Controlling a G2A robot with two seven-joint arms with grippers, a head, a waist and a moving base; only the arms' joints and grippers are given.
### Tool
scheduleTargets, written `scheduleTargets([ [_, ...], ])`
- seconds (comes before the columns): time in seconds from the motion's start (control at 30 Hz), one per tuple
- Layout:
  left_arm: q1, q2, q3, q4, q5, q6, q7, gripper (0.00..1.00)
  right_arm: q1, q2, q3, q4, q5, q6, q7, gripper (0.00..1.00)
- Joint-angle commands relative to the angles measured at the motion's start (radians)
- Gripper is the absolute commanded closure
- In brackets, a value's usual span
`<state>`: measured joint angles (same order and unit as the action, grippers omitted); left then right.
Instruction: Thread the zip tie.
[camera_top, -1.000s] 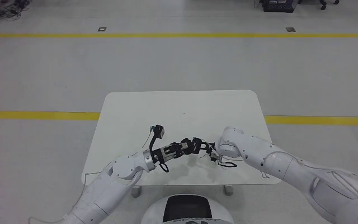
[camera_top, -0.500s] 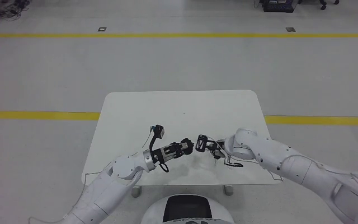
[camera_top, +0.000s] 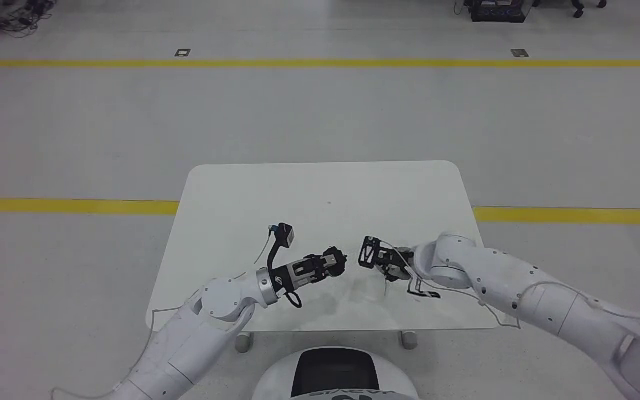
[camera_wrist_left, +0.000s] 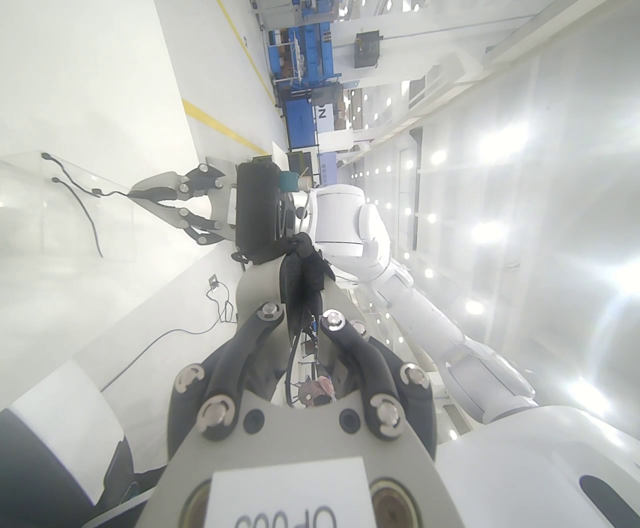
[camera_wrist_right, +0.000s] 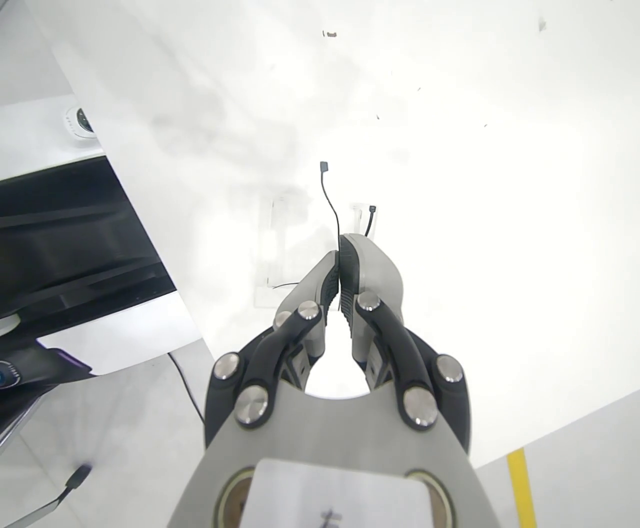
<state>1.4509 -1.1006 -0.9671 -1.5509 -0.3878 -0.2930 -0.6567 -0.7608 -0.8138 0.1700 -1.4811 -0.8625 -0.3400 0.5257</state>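
A thin black zip tie (camera_wrist_right: 330, 197) sticks out past the fingertips of my right gripper (camera_wrist_right: 340, 250), which is shut on it. Its small square head (camera_wrist_right: 324, 165) hangs free above the white table (camera_top: 250, 200). A short tail end pokes out beside one finger. A second thin black strand (camera_wrist_right: 370, 220) with a small head shows close by; tie or reflection, I cannot tell. In the top view the right gripper (camera_top: 366, 250) sits a short gap right of my left gripper (camera_top: 338, 261). The left gripper (camera_wrist_left: 295, 270) is shut, and its wrist view shows the right gripper (camera_wrist_left: 132, 192) holding the tie (camera_wrist_left: 95, 190).
Both grippers hover over the table's near half, close to its front edge (camera_top: 330, 325). A faint clear rectangular patch (camera_wrist_right: 280, 250) shows on the tabletop under the right gripper. The far half of the table is bare white surface.
The right gripper has drawn away to the right from the left gripper, which it was touching a second ago. The left arm has kept still.
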Motion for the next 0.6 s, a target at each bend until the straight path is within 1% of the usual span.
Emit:
scheduleTargets([
  [0.0, 0.0, 0.0, 0.0, 0.0, 0.0, 0.0, 0.0, 1.0, 0.0, 0.0, 0.0, 0.0, 0.0, 0.0, 0.0, 1.0],
  [0.07, 0.0, 0.0, 0.0, 0.0, 0.0, 0.0, 0.0, 1.0, -0.013, 0.001, 0.01, 0.01, 0.004, 0.017, -0.023, 1.0],
  [0.13, 0.0, 0.0, 0.0, 0.0, 0.0, 0.0, 0.0, 1.0, -0.031, 0.009, 0.031, 0.019, 0.022, 0.001, -0.083, 1.0],
  [0.23, 0.0, 0.0, 0.0, 0.0, 0.0, 0.0, 0.0, 1.0, -0.068, 0.041, 0.044, 0.008, 0.029, 0.0, -0.208, 1.0],
  [0.37, 0.0, 0.0, 0.0, 0.0, 0.0, 0.0, 0.0, 1.0, -0.11, 0.104, 0.04, -0.017, 0.023, 0.0, -0.403, 1.0],
  [0.4, 0.0, 0.0, 0.0, 0.0, 0.0, 0.0, 0.0, 1.0, -0.121, 0.126, 0.037, -0.024, 0.021, 0.0, -0.476, 1.0],
  [0.47, 0.0, 0.0, 0.0, 0.0, 0.0, 0.0, 0.0, 1.0, -0.136, 0.159, 0.028, -0.032, 0.014, 0.0, -0.581, 1.0],
  [0.5, 0.0, 0.0, 0.0, 0.0, 0.0, 0.0, 0.0, 1.0, -0.144, 0.18, 0.022, -0.039, 0.011, 0.0, -0.652, 1.0],
  [0.57, 0.0, 0.0, 0.0, 0.0, 0.0, 0.0, 0.0, 1.0, -0.152, 0.21, 0.009, -0.047, -0.001, 0.0, -0.76, 1.0],
])
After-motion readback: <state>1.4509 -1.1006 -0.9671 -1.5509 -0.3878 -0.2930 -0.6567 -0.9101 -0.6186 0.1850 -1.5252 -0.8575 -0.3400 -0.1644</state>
